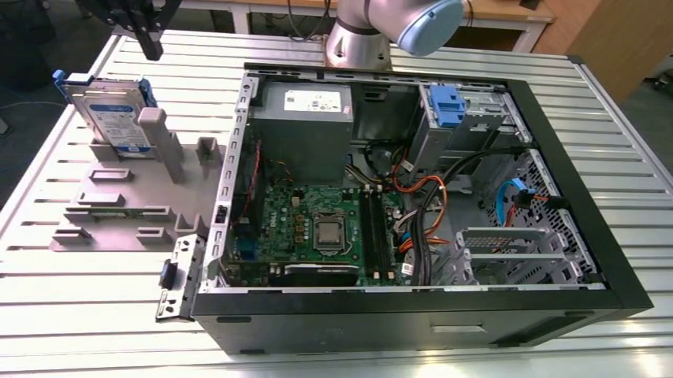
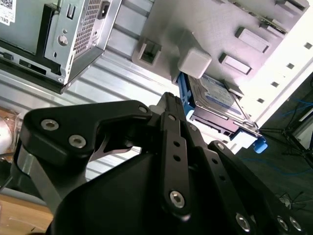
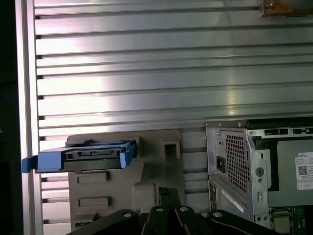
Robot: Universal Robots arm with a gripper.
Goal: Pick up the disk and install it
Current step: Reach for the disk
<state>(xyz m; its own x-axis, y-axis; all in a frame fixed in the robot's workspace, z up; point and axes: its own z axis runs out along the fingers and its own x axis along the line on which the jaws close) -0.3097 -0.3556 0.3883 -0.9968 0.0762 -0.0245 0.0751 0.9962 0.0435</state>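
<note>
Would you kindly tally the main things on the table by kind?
Disk: 1
Grey holder: 1
Computer case: 1
Total: 3

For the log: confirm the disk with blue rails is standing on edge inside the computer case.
Wrong place. The exterior view shows the disk with blue rails standing on edge in the grey fixture, to the exterior view's left of the computer case, not inside it.
</note>
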